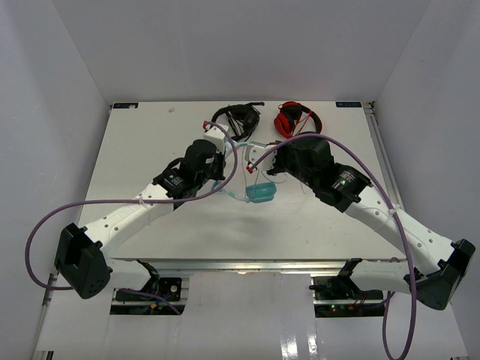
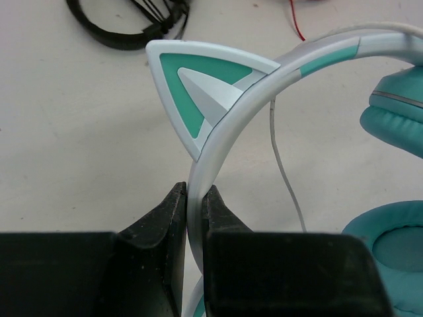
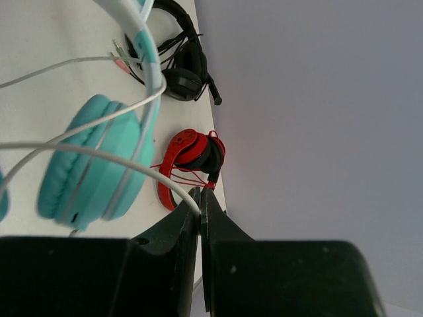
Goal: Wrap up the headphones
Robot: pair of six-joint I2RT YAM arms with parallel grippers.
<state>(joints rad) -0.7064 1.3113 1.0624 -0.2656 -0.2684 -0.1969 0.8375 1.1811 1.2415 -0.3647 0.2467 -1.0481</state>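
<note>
The teal headphones [image 1: 262, 193] hang above the table's middle between both arms. My left gripper [image 2: 193, 198] is shut on their pale headband [image 2: 228, 125], just below a teal cat ear [image 2: 198, 89]; the teal ear cups [image 2: 396, 119] show at the right. My right gripper [image 3: 199, 201] is shut on the thin white cable [image 3: 99, 155], which runs across a teal ear cup [image 3: 89, 165]. The black headphones' plugs [image 3: 119, 56] lie on the table. In the top view the left gripper [image 1: 219, 161] and right gripper [image 1: 274, 161] flank the headphones.
Black headphones [image 1: 238, 118] and red headphones [image 1: 294, 118] lie at the table's far edge, also in the right wrist view [image 3: 182, 63] [image 3: 192, 155]. White walls enclose the table on three sides. Purple cables loop off both arms.
</note>
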